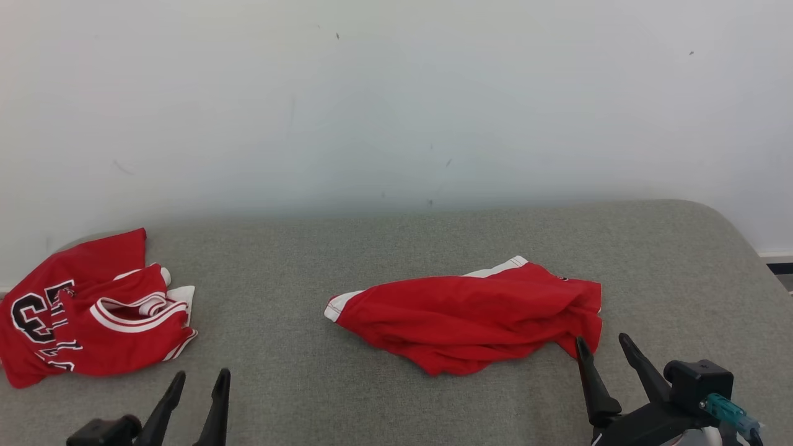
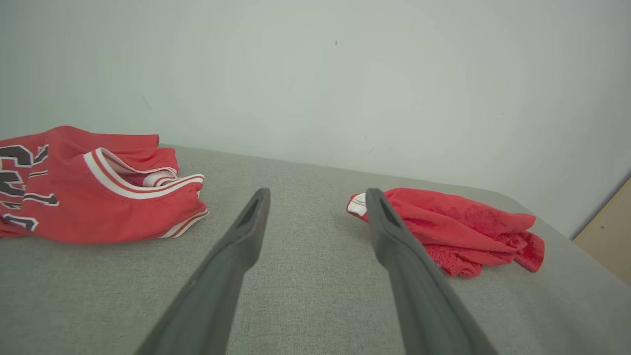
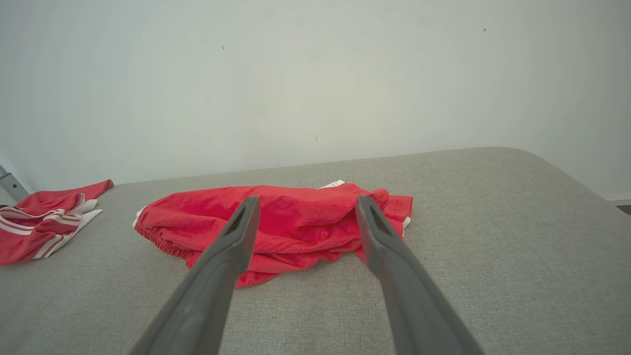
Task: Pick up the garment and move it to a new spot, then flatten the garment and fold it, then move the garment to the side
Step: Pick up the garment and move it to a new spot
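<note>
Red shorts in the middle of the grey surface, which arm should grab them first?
Right, probably. The right gripper is open with its fingertips at the near edge of the red shorts; the left gripper, also open, sits nearer the jersey.

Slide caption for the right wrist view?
Open right claw points at crumpled red garment on the grey surface; a red jersey lies at left.

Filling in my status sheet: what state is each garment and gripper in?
Red shorts: crumpled, lying loose, not held.
Red jersey: bunched up, lying untouched.
Left gripper: jaws open, empty.
Right gripper: jaws open, empty, by the shorts.
</note>
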Robot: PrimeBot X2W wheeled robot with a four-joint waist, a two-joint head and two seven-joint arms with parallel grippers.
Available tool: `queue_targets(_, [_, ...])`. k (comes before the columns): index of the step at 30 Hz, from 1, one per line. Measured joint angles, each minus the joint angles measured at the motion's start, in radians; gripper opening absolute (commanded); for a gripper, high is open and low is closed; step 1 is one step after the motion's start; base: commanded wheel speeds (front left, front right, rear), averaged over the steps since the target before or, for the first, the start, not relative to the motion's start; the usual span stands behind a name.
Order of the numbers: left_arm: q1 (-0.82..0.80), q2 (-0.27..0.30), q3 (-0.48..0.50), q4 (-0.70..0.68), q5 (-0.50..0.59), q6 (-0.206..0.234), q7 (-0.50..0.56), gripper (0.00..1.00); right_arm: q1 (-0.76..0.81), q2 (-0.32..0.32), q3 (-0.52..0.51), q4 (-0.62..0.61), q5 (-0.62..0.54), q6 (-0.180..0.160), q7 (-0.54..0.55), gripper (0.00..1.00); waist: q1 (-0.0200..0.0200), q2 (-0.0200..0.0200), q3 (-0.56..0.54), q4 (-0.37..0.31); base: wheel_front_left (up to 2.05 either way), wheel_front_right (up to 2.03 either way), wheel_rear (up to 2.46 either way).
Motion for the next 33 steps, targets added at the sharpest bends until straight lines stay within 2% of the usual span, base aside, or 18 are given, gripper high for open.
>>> queue_targets(6, [0.084,0.036,-0.004,0.000,0.076,0.000,0.000,1.00,0.000,-0.003,0.005,0.018,0.000,0.005,-0.020,1.00,0.0001,0.0000,0.010,-0.007,0.00,0.00,0.00])
queue_targets(14, [0.119,0.052,0.011,0.002,0.089,0.000,0.000,1.00,-0.001,-0.030,0.019,0.048,-0.006,0.043,-0.053,1.00,0.0001,0.0000,0.022,-0.022,0.00,0.00,0.00])
queue_targets(18, [0.138,0.053,0.034,-0.016,0.090,0.000,0.004,1.00,0.000,-0.043,0.033,0.062,-0.009,0.069,-0.063,1.00,0.0001,0.0000,0.026,-0.027,0.00,0.00,0.00])
queue_targets(24, [0.152,0.043,0.041,-0.027,0.099,0.000,0.041,1.00,0.000,-0.053,0.047,0.069,-0.012,0.089,-0.064,1.00,0.0001,0.0000,0.030,-0.032,0.00,0.00,0.00])
queue_targets(33, [0.174,0.027,0.060,-0.024,0.126,0.000,0.081,1.00,0.000,-0.054,0.053,0.092,-0.012,0.099,-0.071,1.00,0.0001,0.0001,0.040,-0.041,0.00,0.00,0.00])
